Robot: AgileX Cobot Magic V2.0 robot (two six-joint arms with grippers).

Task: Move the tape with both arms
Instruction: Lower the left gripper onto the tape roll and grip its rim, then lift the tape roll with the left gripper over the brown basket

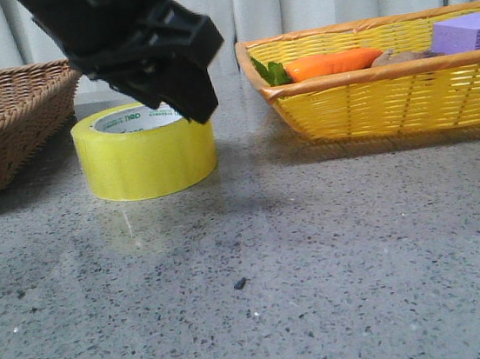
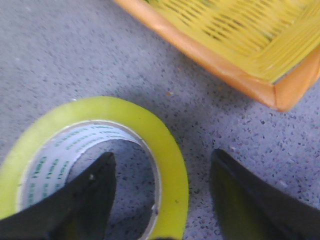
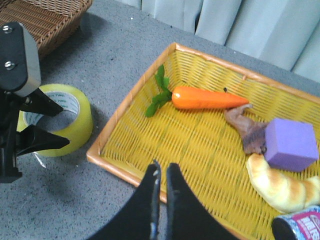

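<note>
Grey table (image 1: 320, 257): open left gripper (image 2: 162, 175) straddles tape (image 1: 145, 152) wall

The light is even and bright, coming from above. My left gripper (image 1: 179, 99) reads as a nearly featureless black mass in the front view. The tape (image 1: 144, 150) throws a soft shadow and a faint yellow reflection onto the polished table (image 1: 321, 266). My left wrist view is soft and blurred, especially the yellow basket (image 2: 250, 45). My right wrist view is sharp.
</note>
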